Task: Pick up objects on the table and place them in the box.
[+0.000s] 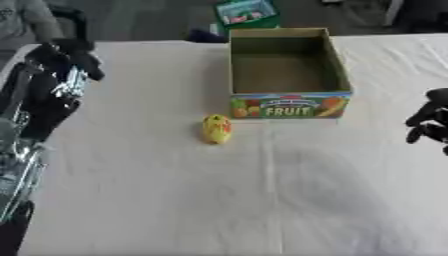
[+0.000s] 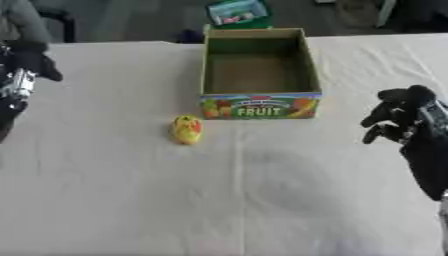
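White cloth covers the desk point(image 1: 175, 200); an open cardboard fruit box point(image 1: 289, 70) sits at its far middle. Yellow fruit point(image 1: 217, 129) lies just before the box's front left corner. Left hand point(image 1: 74, 55) and right hand point(image 2: 398, 115) hover at opposite edges, fingers curled, holding nothing.

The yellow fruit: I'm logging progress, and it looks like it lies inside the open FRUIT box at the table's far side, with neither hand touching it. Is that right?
Not quite. The yellow fruit lies on the table just in front of the FRUIT box, not inside it, as the left eye view shows. Neither the left hand nor the right hand touches it.
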Robot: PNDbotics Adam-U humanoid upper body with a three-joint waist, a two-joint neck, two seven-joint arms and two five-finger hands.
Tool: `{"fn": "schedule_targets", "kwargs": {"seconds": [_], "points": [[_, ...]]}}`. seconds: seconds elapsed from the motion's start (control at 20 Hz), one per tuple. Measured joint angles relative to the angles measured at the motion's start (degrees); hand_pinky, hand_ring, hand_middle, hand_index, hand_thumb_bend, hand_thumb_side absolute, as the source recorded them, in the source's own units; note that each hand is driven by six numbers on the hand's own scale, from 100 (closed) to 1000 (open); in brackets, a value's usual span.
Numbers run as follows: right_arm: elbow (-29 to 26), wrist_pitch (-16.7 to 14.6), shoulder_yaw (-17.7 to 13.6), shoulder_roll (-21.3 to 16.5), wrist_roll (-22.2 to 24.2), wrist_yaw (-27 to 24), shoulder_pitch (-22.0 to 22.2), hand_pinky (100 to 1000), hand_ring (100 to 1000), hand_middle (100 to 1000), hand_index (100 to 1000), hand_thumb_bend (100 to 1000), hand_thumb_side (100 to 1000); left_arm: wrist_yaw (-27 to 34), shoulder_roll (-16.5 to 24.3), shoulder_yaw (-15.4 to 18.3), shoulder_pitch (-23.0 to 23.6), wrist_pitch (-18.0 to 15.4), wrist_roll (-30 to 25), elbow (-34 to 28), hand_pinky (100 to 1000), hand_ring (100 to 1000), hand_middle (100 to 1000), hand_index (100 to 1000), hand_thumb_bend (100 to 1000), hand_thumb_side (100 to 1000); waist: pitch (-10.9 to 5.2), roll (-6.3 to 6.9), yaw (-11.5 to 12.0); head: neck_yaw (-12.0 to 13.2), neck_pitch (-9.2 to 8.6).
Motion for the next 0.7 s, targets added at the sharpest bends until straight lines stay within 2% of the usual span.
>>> {"fn": "schedule_targets", "kwargs": {"seconds": [0.15,0.3,0.55,0.7], "points": [[0.0,0.01,0.02,0.0,0.02,0.0,0.0,417,552,506,685,100,666,-3.42,2.91,-2.28,-2.42,-0.31,-3.33,0.03,586,529,507,697,100,128,-0.05,0.06,-0.28,0.04,0.0],[0.0,0.01,0.07,-0.01,0.04,0.0,0.01,417,552,506,685,100,666,-7.05,5.36,-4.52,-5.13,-0.88,-6.37,0.55,583,528,507,694,110,125,-0.2,0.08,-0.5,0.12,0.0],[0.0,0.1,0.34,-0.02,0.16,0.0,0.02,417,552,506,685,100,663,-14.22,8.18,-8.42,-10.06,-2.11,-10.47,3.04,577,535,519,701,270,163,-0.36,0.2,-0.68,0.37,0.01],[0.0,0.17,0.39,-0.02,0.3,-0.01,0.02,417,551,506,685,100,662,-18.71,8.49,-11.24,-13.4,-2.53,-12.27,6.11,572,536,522,700,318,186,-0.49,0.2,-1.02,0.55,0.01]]}}
